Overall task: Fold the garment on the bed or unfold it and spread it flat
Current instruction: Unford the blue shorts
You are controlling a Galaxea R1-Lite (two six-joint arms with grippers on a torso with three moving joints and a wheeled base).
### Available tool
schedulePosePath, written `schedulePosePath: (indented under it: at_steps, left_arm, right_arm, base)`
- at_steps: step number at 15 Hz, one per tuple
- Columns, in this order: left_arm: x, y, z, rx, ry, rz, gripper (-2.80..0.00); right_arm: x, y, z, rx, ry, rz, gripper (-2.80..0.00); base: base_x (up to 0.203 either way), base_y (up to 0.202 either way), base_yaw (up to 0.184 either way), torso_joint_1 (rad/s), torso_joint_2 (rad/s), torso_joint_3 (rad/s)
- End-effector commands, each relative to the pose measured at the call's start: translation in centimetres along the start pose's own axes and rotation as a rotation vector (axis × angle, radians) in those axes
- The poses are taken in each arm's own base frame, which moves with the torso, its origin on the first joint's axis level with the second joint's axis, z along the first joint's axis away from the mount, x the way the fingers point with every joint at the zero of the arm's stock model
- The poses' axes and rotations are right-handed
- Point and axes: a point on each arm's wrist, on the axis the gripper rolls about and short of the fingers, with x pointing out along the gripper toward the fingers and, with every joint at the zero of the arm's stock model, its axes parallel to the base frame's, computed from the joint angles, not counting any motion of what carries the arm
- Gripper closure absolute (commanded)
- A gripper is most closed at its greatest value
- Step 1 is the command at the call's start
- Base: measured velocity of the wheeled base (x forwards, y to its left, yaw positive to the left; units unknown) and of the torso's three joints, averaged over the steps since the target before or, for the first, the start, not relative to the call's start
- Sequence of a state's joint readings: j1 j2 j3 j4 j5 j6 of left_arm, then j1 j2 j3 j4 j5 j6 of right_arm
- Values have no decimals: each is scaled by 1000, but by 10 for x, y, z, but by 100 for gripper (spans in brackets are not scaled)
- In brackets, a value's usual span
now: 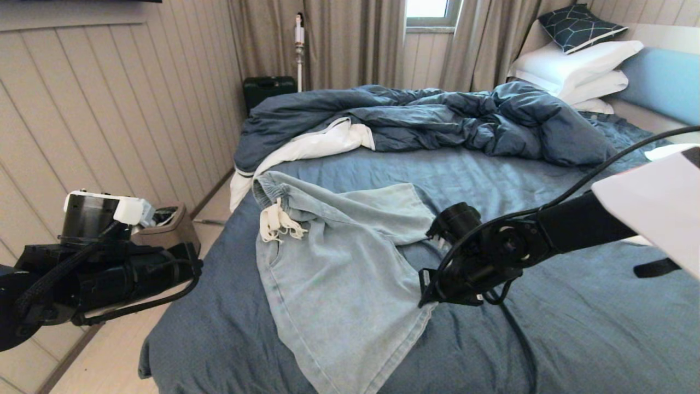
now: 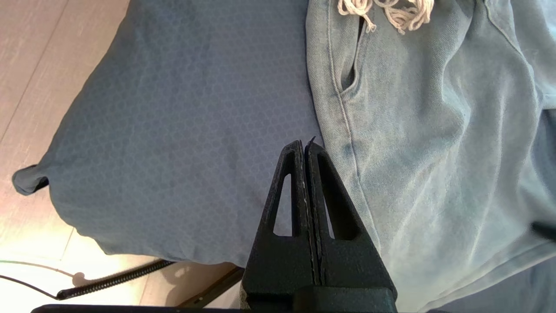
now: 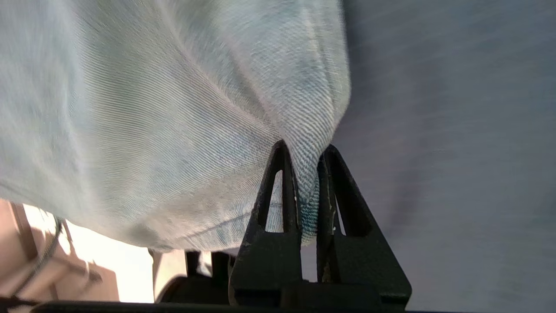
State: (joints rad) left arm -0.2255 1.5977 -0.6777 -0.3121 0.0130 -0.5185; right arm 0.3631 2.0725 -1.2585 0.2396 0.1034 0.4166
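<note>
While pinching the shorts' (image 3: 182, 108) edge, the right gripper (image 3: 307, 174) is starting to spread the leg.
Lifting gently is advisable; the left gripper (image 2: 305, 150) is sitting clenched, empty, near the bed (image 1: 547, 339) corner.

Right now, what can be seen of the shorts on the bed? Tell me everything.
The shorts are pale washed-blue, denim-look cloth with a gathered elastic waistband, a frayed white drawstring, a side pocket slit and wide legs. They lie mostly spread but wrinkled on the bed's dark blue sheet, waistband toward the rumpled duvet. The right pincer is shut on a fold at one leg's edge. The left pincer, shut and empty, hangs beside the other edge.
</note>
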Motion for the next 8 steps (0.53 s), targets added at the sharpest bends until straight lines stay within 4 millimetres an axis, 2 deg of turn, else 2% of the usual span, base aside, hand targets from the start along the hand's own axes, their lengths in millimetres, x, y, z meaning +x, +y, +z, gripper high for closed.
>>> schedulePosePath:
  at_steps: [1, 4, 8]
  left_arm:
    - [1, 0, -1, -2, 1, 0, 0]
    - [1, 0, -1, -2, 2, 1, 0]
    - [3, 0, -2, -1, 9, 3, 0]
  right_arm:
    - [-17, -16, 12, 42, -56, -8, 0]
    - [-36, -46, 31, 86, -131, -38, 0]
    - [-58, -102, 50, 138, -189, -119, 0]
  base:
    - [0, 0, 0, 0, 0, 0]
    - [0, 0, 0, 0, 0, 0]
    - [0, 0, 0, 0, 0, 0]
